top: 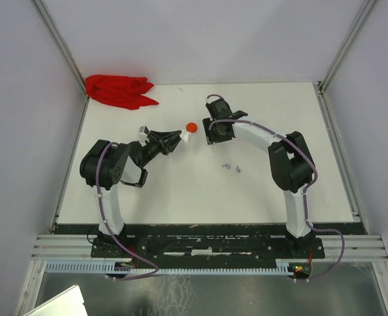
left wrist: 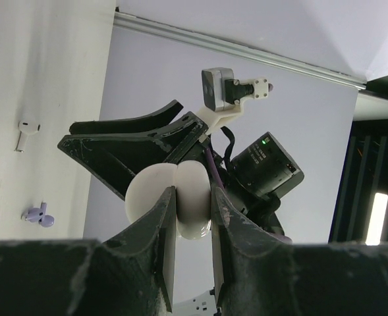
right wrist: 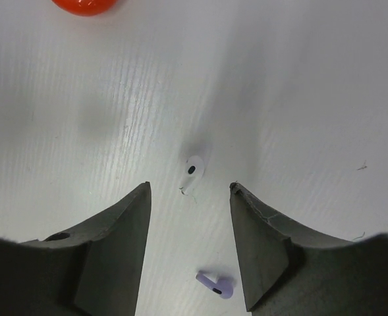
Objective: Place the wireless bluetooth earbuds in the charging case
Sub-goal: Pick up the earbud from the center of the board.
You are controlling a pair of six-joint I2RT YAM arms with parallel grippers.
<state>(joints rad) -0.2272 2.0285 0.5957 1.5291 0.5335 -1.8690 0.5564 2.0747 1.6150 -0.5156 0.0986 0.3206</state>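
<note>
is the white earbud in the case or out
Out: the white earbud lies on the table under the open right gripper.

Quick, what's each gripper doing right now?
Left gripper: closed on the white case.
Right gripper: open, empty, above a white earbud.

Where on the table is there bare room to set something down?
Bare: the table's near strip between left arm and right arm, and its right side. Crowded: the middle, where left gripper, case, red disc, right gripper and earbuds cluster. A cloth fills the far-left corner.
</note>
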